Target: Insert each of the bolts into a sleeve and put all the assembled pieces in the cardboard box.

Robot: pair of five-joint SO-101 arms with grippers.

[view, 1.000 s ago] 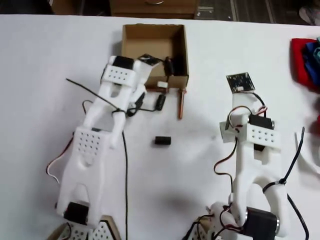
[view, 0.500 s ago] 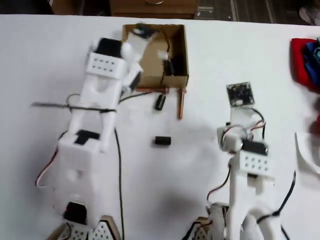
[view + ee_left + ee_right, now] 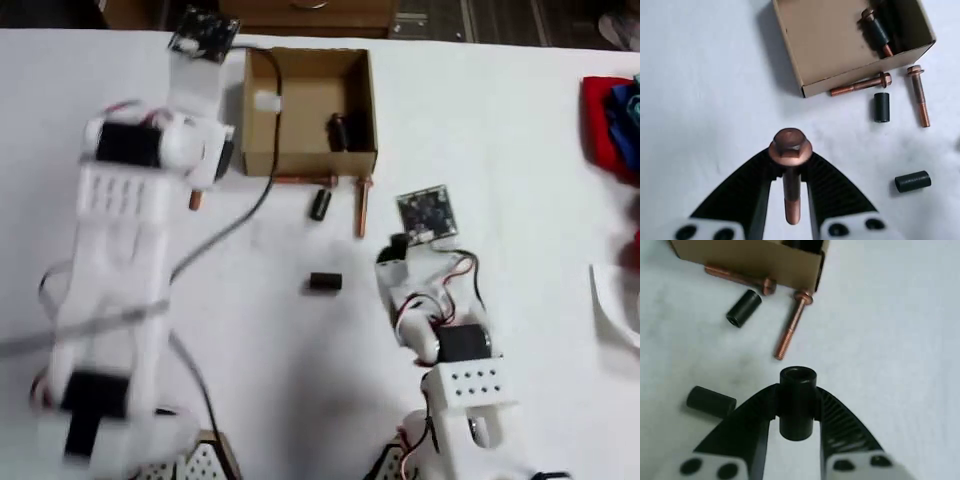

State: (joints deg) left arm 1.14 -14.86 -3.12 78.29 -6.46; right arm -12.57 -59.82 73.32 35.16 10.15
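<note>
Left gripper [image 3: 791, 172]: clamped on a bolt [image 3: 790, 146], head poking out beyond the jaws. It has swung off the box front to the upper left of the high view, just left of the cardboard box [image 3: 300, 162].
Right gripper [image 3: 797, 407]: closed round a sleeve [image 3: 797, 382], open end showing. This arm has pulled back toward the lower centre of the high view.
In the box: one assembled piece [image 3: 879, 32], near the right wall in the high view.
Loose on the surface [image 3: 520, 130]: a loose bolt [image 3: 862, 85] along the box front, a second loose bolt [image 3: 919, 97] off its right corner, a loose sleeve [image 3: 882, 106] between them, and a second loose sleeve [image 3: 912, 181] lower, mid-frame.
What it means: each arm now carries one half, well apart. Mating bolt and sleeve looks like the next call, with two more pairs waiting.
</note>
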